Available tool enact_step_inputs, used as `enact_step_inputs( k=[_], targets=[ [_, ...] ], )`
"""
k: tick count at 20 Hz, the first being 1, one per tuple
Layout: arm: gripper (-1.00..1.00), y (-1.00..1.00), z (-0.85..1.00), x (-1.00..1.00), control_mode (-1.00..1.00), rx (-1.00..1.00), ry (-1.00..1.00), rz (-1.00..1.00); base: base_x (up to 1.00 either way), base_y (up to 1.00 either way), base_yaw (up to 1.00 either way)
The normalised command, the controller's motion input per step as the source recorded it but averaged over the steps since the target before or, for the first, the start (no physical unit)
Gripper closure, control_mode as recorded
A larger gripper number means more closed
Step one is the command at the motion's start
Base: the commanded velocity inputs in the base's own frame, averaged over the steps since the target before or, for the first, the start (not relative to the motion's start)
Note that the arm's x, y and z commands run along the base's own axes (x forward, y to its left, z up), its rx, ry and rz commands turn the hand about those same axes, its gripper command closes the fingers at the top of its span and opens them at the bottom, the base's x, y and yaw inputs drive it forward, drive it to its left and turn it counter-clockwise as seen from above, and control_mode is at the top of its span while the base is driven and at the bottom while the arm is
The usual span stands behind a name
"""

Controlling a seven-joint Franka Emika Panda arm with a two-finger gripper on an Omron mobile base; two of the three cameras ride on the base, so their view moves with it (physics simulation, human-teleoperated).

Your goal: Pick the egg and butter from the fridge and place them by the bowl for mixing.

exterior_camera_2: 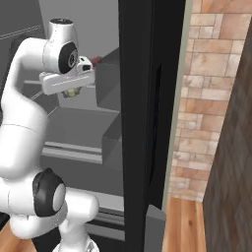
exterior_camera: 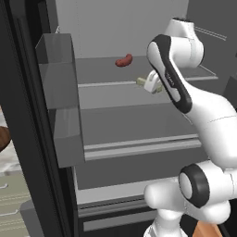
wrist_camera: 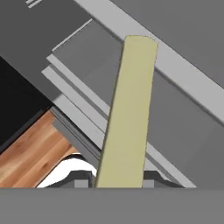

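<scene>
My gripper [exterior_camera: 151, 84] reaches into the open fridge [exterior_camera: 139, 121] at the upper shelf and is shut on the butter [wrist_camera: 127, 113]. The butter is a slim pale yellow stick that runs up between my fingertips [wrist_camera: 81, 181] in the hand view. From the bases, its pale ends poke out on either side of the hand as butter [exterior_camera: 140, 81] and butter [exterior_camera_2: 72, 92]. The gripper [exterior_camera_2: 75, 90] hangs just above the shelf. A dark brown rounded edge at the far left, outside the fridge, looks like the bowl [exterior_camera: 3, 138]. The egg is out of view.
A red sausage-shaped item [exterior_camera: 124, 60] lies on the upper shelf behind my hand. Grey door bins [exterior_camera: 60, 69] stand at the left, the black fridge door [exterior_camera_2: 142, 98] at the right, with a brick wall [exterior_camera_2: 206, 98] beyond. Wooden floor [wrist_camera: 30, 153] lies below.
</scene>
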Motion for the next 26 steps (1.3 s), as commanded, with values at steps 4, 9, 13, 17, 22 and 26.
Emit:
enact_step_inputs(
  k=[4, 9, 13, 17, 22, 26],
  targets=[
    [1.00, -0.15, 0.00, -0.88, -1.00, 0.00, 0.00, -0.15, 0.00, 0.00, 0.00],
    [1.00, -0.05, -0.08, -0.88, -1.00, 0.00, 0.00, -0.21, 0.00, 0.00, 0.00],
    [1.00, 0.00, -0.22, -0.86, -1.00, 0.00, 0.00, -0.27, 0.00, 0.00, 0.00],
    [1.00, 0.00, -0.26, -0.76, -1.00, 0.00, 0.00, -0.26, 0.00, 0.00, 0.00],
    [1.00, 0.00, -0.44, -0.52, -1.00, 0.00, 0.05, -0.22, 0.00, 0.00, 0.00],
    [1.00, 0.00, -0.42, -0.31, -1.00, 0.00, 0.00, -0.18, 0.00, 0.00, 0.00]
  ],
)
